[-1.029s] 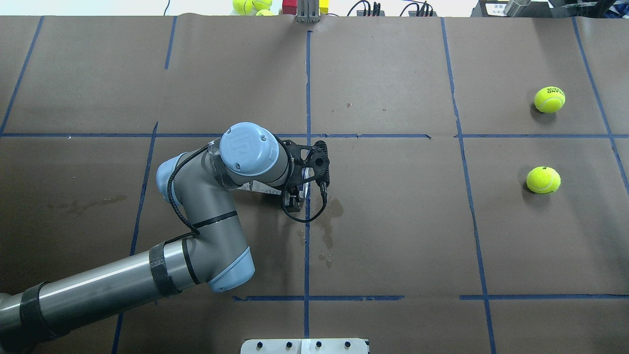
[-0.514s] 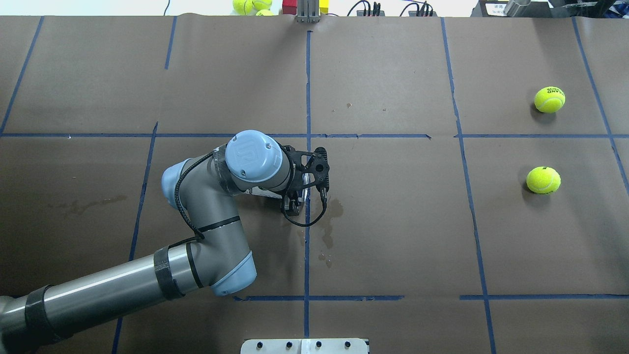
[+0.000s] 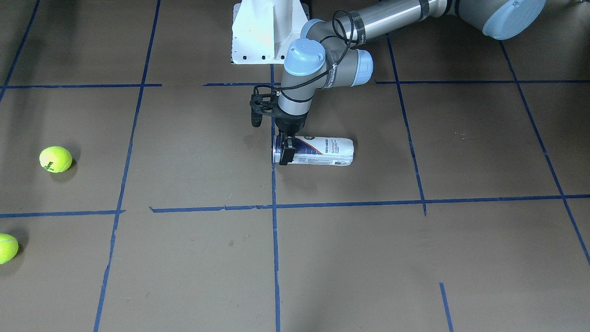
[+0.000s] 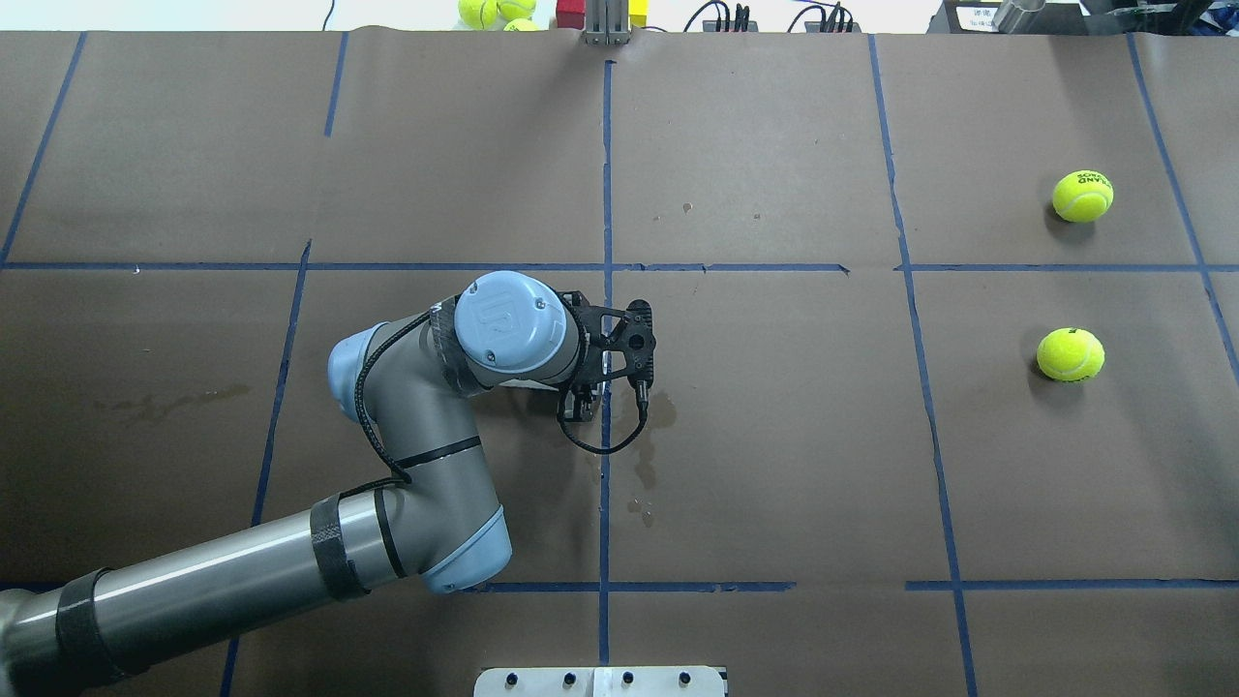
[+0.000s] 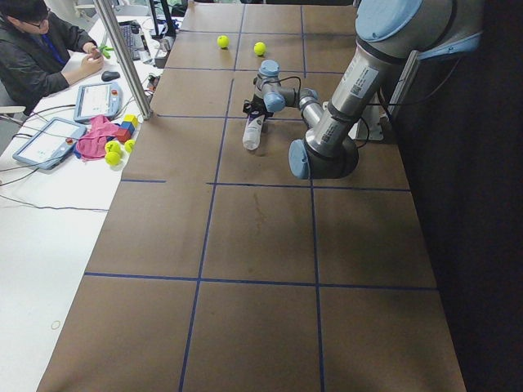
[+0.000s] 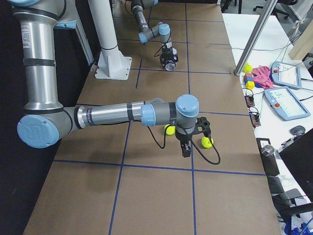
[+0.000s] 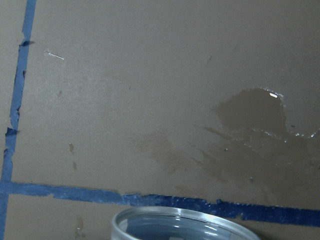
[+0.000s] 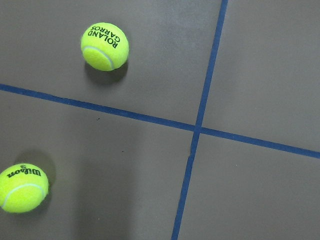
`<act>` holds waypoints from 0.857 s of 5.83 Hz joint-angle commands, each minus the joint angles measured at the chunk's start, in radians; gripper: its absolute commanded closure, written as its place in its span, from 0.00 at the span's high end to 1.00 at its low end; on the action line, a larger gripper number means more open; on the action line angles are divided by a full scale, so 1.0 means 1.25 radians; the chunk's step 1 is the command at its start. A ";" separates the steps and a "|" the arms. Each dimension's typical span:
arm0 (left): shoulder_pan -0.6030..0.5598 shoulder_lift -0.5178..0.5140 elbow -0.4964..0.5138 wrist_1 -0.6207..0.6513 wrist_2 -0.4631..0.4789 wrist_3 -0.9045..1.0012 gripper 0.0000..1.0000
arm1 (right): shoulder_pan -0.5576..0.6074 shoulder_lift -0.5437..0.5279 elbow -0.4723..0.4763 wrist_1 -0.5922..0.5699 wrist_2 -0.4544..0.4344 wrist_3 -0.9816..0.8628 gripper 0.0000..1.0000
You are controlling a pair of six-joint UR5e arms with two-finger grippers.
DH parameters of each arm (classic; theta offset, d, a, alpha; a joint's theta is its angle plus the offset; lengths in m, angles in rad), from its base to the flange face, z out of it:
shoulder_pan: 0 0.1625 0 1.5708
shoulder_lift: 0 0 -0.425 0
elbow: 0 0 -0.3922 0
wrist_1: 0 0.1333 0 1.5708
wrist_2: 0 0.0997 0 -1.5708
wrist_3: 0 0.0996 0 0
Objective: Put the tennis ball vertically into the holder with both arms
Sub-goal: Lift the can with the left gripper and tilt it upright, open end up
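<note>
Our left arm point(image 4: 290, 557) reaches in from the near left with its elbow bent, the wrist point(image 4: 510, 324) turned straight down over the middle of the tabletop point(image 4: 774, 436). Our left gripper point(image 3: 285, 148) points down, low, with its jaws spread; we cannot tell whether they grip. Our right arm point(image 6: 112, 115) stretches level on the right. Its right gripper point(image 6: 186, 151) hangs downward, and how its jaws stand is unclear.

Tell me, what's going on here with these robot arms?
The left arm has its jaws at the open end of the holder, a clear tube lying on its side on the table. The right arm hovers near two tennis balls, both loose on the table.
</note>
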 commanded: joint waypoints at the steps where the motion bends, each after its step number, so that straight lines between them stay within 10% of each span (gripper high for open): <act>1: -0.001 0.001 -0.029 0.005 0.057 0.038 0.57 | 0.000 0.000 0.000 0.000 0.000 0.000 1.00; 5: -0.001 0.009 -0.207 -0.166 0.052 -0.263 0.58 | 0.000 0.000 0.000 0.000 0.000 0.000 1.00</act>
